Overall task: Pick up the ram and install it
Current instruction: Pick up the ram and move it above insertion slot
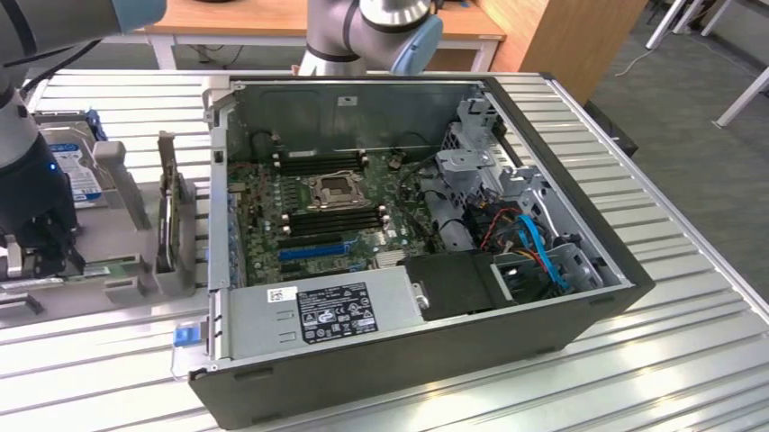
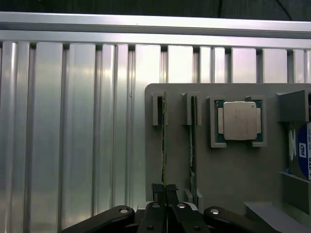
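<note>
Second memory stick (image 2: 193, 145) just beside ram (image 2: 164, 145), slim gap between, computer case wall (image 1: 218, 225) at exterior view's 3 o'clock of holder tray (image 2: 228, 179), slatted table (image 1: 96, 369) at 6 o'clock

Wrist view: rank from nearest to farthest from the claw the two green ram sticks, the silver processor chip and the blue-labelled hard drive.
1. Thin green ram stick, on edge, gripped in the shut claw.
2. Second green ram stick, in the grey holder's neighbouring slot.
3. Square silver processor chip, in its recess past both sticks.
4. Blue-labelled silver hard drive, at the holder's far side.
</note>
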`<state>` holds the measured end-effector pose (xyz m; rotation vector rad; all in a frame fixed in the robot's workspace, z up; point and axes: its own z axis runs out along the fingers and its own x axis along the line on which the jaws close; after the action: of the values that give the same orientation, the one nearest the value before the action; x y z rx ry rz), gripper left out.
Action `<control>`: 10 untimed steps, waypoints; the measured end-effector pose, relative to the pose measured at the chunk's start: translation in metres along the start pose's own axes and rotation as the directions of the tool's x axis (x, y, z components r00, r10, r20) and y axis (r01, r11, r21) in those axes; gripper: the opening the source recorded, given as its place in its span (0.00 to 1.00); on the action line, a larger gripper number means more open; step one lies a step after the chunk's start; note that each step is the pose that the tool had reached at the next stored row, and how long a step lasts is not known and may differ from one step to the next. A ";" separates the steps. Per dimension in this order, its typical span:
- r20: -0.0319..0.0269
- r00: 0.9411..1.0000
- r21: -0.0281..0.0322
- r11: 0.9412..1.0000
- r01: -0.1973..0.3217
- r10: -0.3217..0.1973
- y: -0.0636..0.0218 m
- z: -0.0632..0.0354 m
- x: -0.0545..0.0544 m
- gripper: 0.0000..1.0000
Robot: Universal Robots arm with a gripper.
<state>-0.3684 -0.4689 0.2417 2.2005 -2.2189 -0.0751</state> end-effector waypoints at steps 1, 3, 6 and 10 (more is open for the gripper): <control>0.000 1.000 0.000 1.000 0.000 0.000 0.0001 -0.0015 0.000 0.12; 0.000 1.000 0.000 1.000 0.000 0.000 0.0002 -0.0051 0.000 0.12; 0.000 1.000 0.000 1.000 0.000 0.000 0.0005 -0.0106 0.000 0.12; 0.000 1.000 0.000 1.000 0.000 0.000 0.0008 -0.0175 0.000 0.12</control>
<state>-0.3684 -0.4689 0.2592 2.2005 -2.2189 -0.0752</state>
